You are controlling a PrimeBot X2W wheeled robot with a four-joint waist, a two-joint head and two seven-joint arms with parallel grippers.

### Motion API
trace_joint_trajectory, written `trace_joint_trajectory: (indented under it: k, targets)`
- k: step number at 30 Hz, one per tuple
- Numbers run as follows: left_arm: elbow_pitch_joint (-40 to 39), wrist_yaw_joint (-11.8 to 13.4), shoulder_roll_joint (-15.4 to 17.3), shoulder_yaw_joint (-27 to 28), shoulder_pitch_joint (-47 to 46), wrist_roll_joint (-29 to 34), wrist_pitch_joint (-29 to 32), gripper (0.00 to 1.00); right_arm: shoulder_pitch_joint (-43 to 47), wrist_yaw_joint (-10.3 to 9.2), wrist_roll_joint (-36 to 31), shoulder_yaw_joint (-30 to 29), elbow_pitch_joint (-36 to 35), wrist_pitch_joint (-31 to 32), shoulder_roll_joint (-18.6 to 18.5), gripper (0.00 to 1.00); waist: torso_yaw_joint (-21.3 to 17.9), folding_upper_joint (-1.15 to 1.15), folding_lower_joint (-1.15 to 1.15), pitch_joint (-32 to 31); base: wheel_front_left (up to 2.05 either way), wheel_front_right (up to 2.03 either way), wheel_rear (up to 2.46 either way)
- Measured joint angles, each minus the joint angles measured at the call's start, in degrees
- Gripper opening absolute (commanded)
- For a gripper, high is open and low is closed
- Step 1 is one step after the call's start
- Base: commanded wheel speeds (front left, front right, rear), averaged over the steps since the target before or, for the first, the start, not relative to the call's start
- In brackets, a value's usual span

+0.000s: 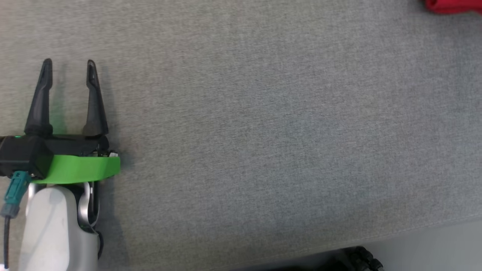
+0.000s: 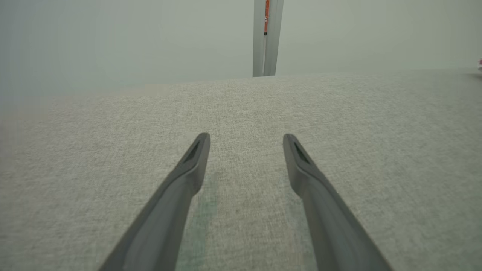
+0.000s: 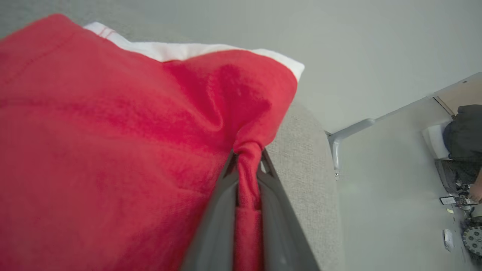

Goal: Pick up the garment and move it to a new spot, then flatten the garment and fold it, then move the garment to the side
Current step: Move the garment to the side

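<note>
Right gripper point(image 3: 248, 160) pinched on red garment point(image 3: 113, 143), left gripper point(image 1: 69, 64) spread wide
Right wrist view shows a bunched fold of the red cloth, white edging along its top, clamped between the dark fingers near the edge of the grey fabric surface point(image 1: 263, 131); cannot tell if it is lifted. Head view has a red corner at top right, well apart from the left gripper at lower left; left wrist view shows grey weave between its parted fingers

One red garment point(image 3: 113, 150) with a white edge is counted, and one grey fabric-covered counter point(image 1: 263, 131). Two pincers are counted: the left pincer point(image 1: 69, 62) and the right pincer point(image 3: 247, 155). One small wheel point(image 3: 472, 239), possibly a caster, is made out dimly.
</note>
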Motion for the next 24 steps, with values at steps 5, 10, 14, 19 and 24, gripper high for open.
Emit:
trace_joint_trajectory:
  k: [5, 10, 14, 19, 24]
  targets:
    - [-2.96, -0.16, 1.27, 0.23, 0.46, 0.21, -0.05, 1.0, -3.2, 0.0, 0.48, 1.51, 0.14, 0.71, -2.54, 0.0, -2.1, 0.0, 0.0, 2.63, 0.0, 0.0, 0.0]
    - [-5.24, -0.16, 1.94, 0.34, 0.96, 0.26, -0.05, 1.0, -6.75, 0.0, 0.78, 2.43, 0.77, 1.74, -4.17, 0.0, -3.08, 0.0, 0.0, 4.58, 0.0, 0.0, 0.0]
    - [-6.35, 0.08, 1.98, 0.2, 0.96, 0.25, -0.05, 1.0, -9.05, 0.0, 0.44, 3.36, 2.48, 2.29, -4.83, 0.0, -3.09, 0.0, 0.0, 5.68, 0.0, 0.0, 0.0]
    - [-5.63, 0.19, 1.74, -0.26, 0.74, -0.03, -0.08, 1.0, -10.45, 0.0, -0.75, 3.91, 5.27, -0.01, -3.96, 1.0, -2.49, 0.0, 0.0, 5.36, 0.0, 0.0, 0.0]
    - [-3.18, 0.45, 1.34, -0.25, 0.86, -0.58, -0.08, 1.0, -10.33, 0.0, -2.24, 3.57, 7.71, -4.5, -2.16, 1.0, -2.3, 0.0, 0.0, 2.99, 0.0, 0.0, 0.0]
